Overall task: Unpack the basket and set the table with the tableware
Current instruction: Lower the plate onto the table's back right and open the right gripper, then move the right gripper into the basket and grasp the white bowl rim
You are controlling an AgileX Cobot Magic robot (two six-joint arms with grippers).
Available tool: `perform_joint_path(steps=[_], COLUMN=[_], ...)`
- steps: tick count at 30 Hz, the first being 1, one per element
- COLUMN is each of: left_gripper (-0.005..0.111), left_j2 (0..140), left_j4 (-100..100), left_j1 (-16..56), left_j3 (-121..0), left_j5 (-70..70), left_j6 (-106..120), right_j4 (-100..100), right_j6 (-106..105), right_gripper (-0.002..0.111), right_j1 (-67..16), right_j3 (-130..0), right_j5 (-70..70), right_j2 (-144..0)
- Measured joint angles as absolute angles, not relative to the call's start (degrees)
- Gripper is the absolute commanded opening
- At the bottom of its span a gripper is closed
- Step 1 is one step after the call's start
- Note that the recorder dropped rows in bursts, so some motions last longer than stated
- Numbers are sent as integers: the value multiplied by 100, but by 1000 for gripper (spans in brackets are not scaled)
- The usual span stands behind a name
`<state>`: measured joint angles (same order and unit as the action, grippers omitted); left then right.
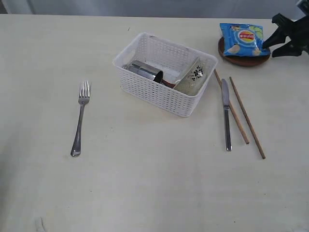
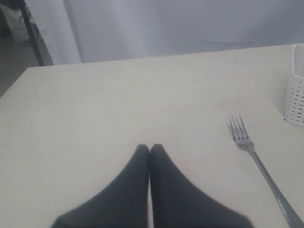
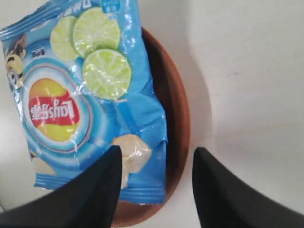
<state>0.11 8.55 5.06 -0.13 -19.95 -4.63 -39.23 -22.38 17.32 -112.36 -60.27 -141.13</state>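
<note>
The white lattice basket [image 1: 164,73] stands mid-table with the steel cup [image 1: 145,70] and the pale speckled bowl [image 1: 191,77] lying inside; something dark reddish-brown shows between them. A fork [image 1: 80,117] lies left of the basket, also seen as the fork [image 2: 259,164] in the left wrist view. Right of the basket lie the knife [image 1: 226,113] and two chopsticks [image 1: 246,117]. The brown plate [image 1: 244,57] at the back right carries a blue chip bag [image 1: 241,39]. My right gripper [image 3: 156,154] is open over the plate's [image 3: 178,111] rim and the bag's [image 3: 85,95] edge. My left gripper [image 2: 149,148] is shut, empty.
The cream tabletop [image 1: 154,183] stretches wide in front of the basket. The basket's corner [image 2: 295,90] shows in the left wrist view, past the fork. A grey curtain [image 2: 180,23] hangs behind the table's far edge.
</note>
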Motion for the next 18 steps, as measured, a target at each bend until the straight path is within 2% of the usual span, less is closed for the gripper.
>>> perform_joint_path(steps=[9, 13, 15, 18], left_gripper=[0, 0, 0, 0], left_j2=[11, 11, 11, 11], left_j4=[855, 855, 855, 855], left_j1=[506, 506, 506, 506], left_j3=[-13, -13, -13, -13], left_j5=[-1995, -1995, -1995, -1995], left_j6=[-463, -463, -463, -463], right_j4=[-3339, -3770, -3766, -2568], right_j6=[-1707, -1467, -1161, -372], right_gripper=[45, 45, 45, 45], right_j1=[1755, 1643, 1294, 208], right_j3=[-11455, -11476, -11484, -11503], right_j5=[-6458, -6816, -6876, -6921], right_j2=[-13603, -12747, -12308, -11734])
